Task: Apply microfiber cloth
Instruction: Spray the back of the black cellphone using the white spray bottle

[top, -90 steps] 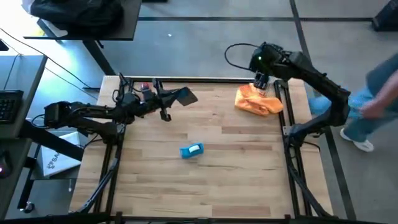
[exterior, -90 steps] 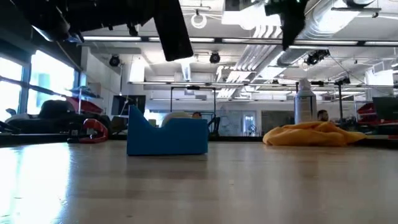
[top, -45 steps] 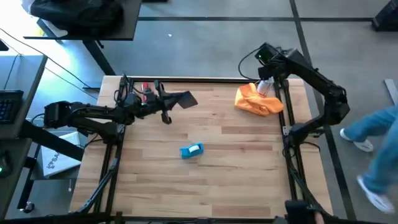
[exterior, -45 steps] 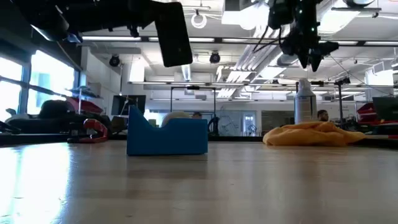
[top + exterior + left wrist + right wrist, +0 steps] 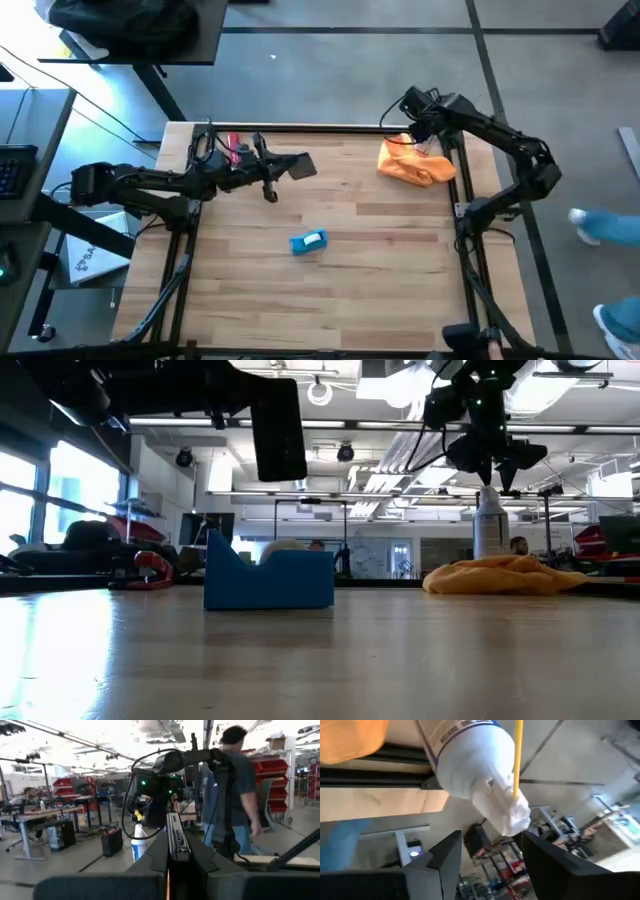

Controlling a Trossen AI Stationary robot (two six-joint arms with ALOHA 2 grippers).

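Observation:
The orange microfiber cloth [image 5: 415, 162] lies crumpled on the table near its far right corner, also in the low view [image 5: 505, 576]. My right gripper [image 5: 413, 127] hangs open just beyond the cloth's far edge. Its fingers [image 5: 445, 855] stand either side of a white spray bottle's head [image 5: 497, 790]; I see no touch. My left gripper [image 5: 267, 172], at the far left, is shut on a black phone [image 5: 293, 165] held above the table [image 5: 278, 428]. A blue tape dispenser sits mid-table. My left gripper pinches the phone's end nearest the arm [image 5: 178, 851] between its two fingers. The fingers run level from the table's left, along the phone. The phone stands on edge, its thin side facing the wrist camera, lifted clear of the table.
The spray bottle [image 5: 488, 525] stands upright behind the cloth at the table's far right edge. A red object [image 5: 236, 148] lies at the far left edge near my left arm. A person's legs [image 5: 610, 270] show beside the table's right side.
My right gripper has come down over the cloth's far edge, turning until it points at the spray bottle's head. My left gripper has carried the phone slightly toward the near edge, still lifted. The person has walked along the right side toward the near end.

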